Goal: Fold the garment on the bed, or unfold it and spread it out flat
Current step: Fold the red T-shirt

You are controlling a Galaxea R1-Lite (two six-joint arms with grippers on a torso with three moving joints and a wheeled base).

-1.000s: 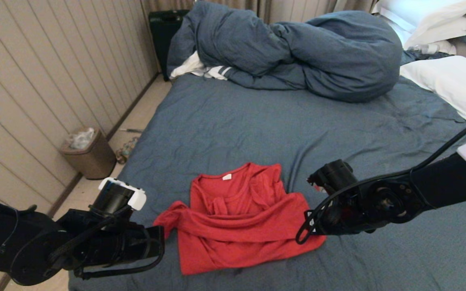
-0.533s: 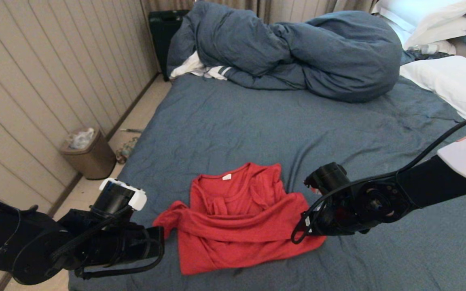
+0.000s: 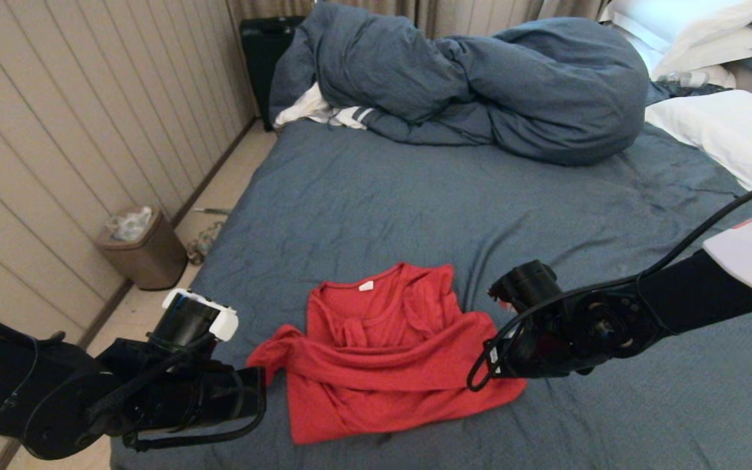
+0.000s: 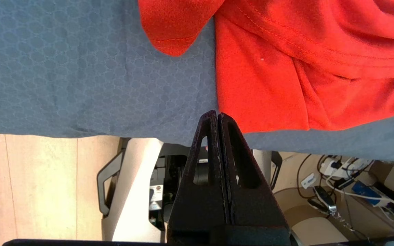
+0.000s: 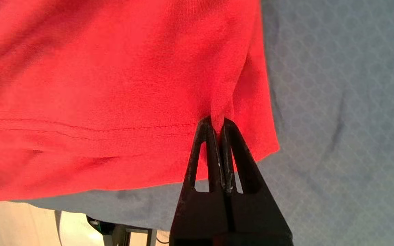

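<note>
The garment is a red T-shirt lying crumpled, plain side up with its neck label showing, near the front edge of the bed. My right gripper is at the garment's right lower corner and is shut on a pinched ridge of red fabric just above the stitched hem. In the head view the right wrist hides those fingers. My left gripper is shut with nothing in it. Its tips sit at the garment's left lower corner, over the bed's edge.
A bunched blue-grey duvet fills the far side, with a white striped cloth under its left end. White pillows lie at the right. A bin stands on the floor by the panelled wall on the left.
My right arm has shifted a little to the left and lower at the garment's right corner. The left arm and the garment lie as before.
</note>
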